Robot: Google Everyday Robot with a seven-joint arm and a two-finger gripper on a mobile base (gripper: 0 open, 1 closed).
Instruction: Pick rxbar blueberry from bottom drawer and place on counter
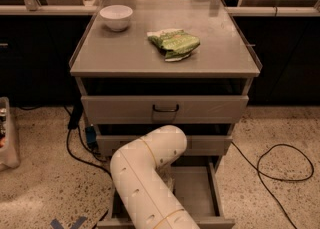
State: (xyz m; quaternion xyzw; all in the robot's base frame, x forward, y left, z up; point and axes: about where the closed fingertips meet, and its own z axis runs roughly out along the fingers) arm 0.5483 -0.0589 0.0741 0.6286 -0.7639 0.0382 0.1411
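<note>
**Rxbar blueberry hidden as arm reaches into bottom drawer**

The gripper is out of sight behind the white arm (150, 173), which bends down into the pulled-out bottom drawer (196, 193), so whether it is apart or closed cannot be told. The rxbar blueberry does not show on the visible part of the drawer floor. On the counter (115, 53) lie a green snack bag (174, 43) and, near the back left corner, a white bowl (116, 17).

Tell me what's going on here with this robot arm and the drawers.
The robot's white arm is bent down into the open bottom drawer. Its hand is hidden behind the arm, and the rxbar blueberry is not visible. The counter holds a white bowl and a green snack bag.
</note>
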